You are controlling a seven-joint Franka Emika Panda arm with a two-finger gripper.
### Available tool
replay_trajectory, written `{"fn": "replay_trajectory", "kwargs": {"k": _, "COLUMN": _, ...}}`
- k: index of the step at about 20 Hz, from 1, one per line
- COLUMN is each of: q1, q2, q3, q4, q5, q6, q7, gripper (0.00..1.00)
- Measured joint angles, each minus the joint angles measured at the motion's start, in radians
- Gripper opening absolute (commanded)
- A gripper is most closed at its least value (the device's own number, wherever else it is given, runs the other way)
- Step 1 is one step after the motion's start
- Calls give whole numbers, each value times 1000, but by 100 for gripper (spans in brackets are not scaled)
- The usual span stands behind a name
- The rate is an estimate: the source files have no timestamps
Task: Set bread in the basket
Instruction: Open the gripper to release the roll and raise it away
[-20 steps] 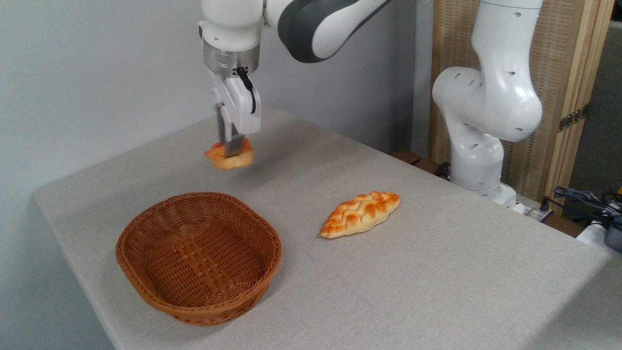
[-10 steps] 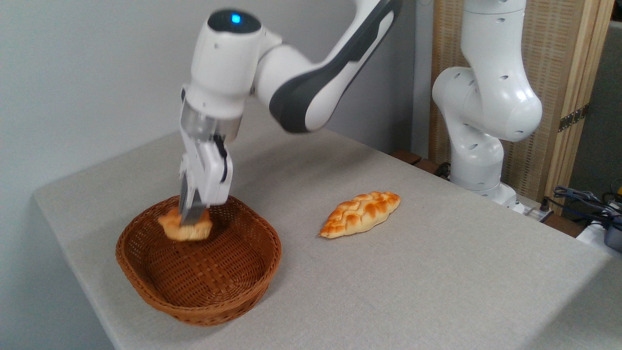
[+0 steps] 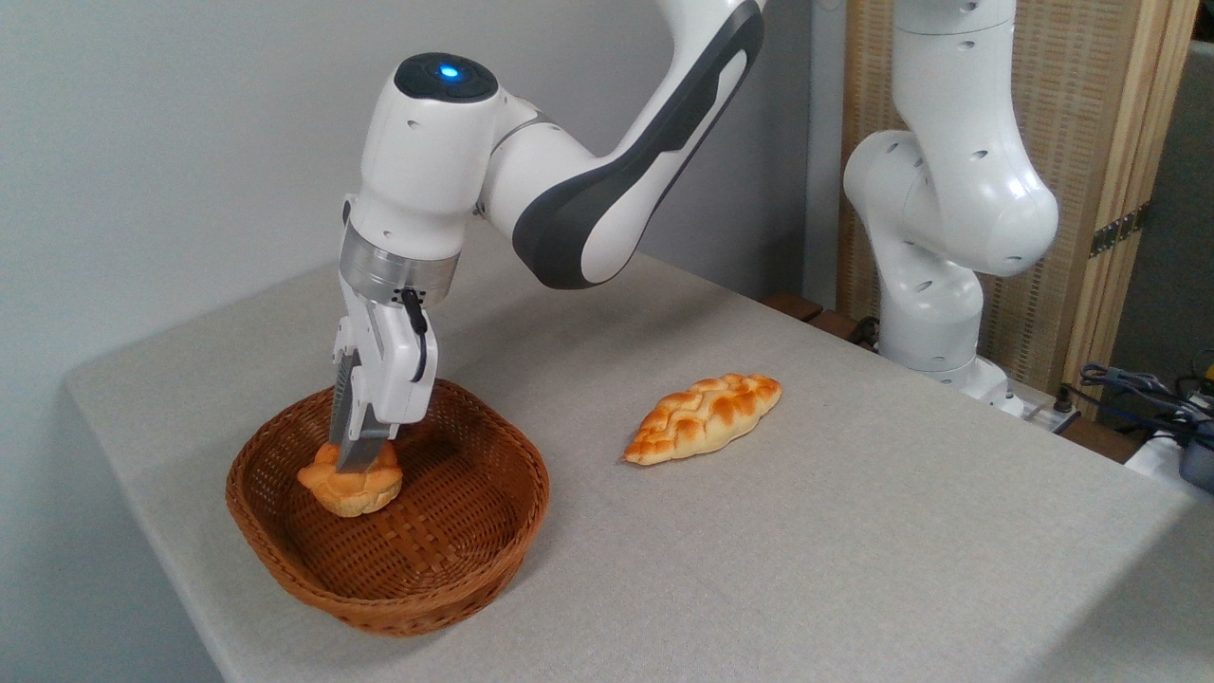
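The bread (image 3: 352, 488), a small round golden bun with a lumpy top, is down inside the oval brown wicker basket (image 3: 474, 560), at its left-back part, at or just above the woven bottom. My gripper (image 3: 355, 462) points straight down into the basket and is starting to open on the bread, its fingers pressed into the bun's top. Whether the bun rests on the bottom I cannot tell.
A longer braided loaf (image 3: 704, 417) lies on the grey tablecloth to the right of the basket. The arm's white base (image 3: 934, 275) stands at the table's back right, with cables (image 3: 1138, 389) beyond it. The table's left edge runs close to the basket.
The gripper carried the bread from above the table behind the basket forward and down into the basket, lowering it further over the last half second.
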Motion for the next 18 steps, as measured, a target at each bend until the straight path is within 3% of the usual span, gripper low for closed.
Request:
{"fn": "replay_trajectory", "kwargs": {"k": 3, "q1": 0, "q2": -8, "q3": -7, "q4": 19, "q5": -1, "q6": -5, "q7": -12, "gripper": 100}}
{"fn": "replay_trajectory", "kwargs": {"k": 5, "q1": 7, "q2": -32, "q3": -7, "q4": 54, "q5": -2, "q6": -71, "q7": -89, "gripper": 100}}
{"fn": "replay_trajectory", "kwargs": {"k": 8, "q1": 79, "q2": -72, "q3": -2, "q4": 194, "q5": 7, "q6": -406, "q7": -194, "gripper": 100}}
{"fn": "replay_trajectory", "kwargs": {"k": 10, "q1": 130, "q2": -86, "q3": 10, "q4": 314, "q5": 77, "q6": -661, "q7": -207, "gripper": 100}}
{"fn": "replay_trajectory", "kwargs": {"k": 12, "q1": 155, "q2": -91, "q3": 19, "q4": 406, "q5": 186, "q6": -850, "q7": -210, "gripper": 100}}
{"fn": "replay_trajectory", "kwargs": {"k": 15, "q1": 156, "q2": -88, "q3": 18, "q4": 462, "q5": 341, "q6": -954, "q7": -276, "gripper": 100}}
{"fn": "replay_trajectory", "kwargs": {"k": 18, "q1": 153, "q2": -78, "q3": 18, "q4": 484, "q5": 372, "q6": -956, "q7": -385, "gripper": 100}}
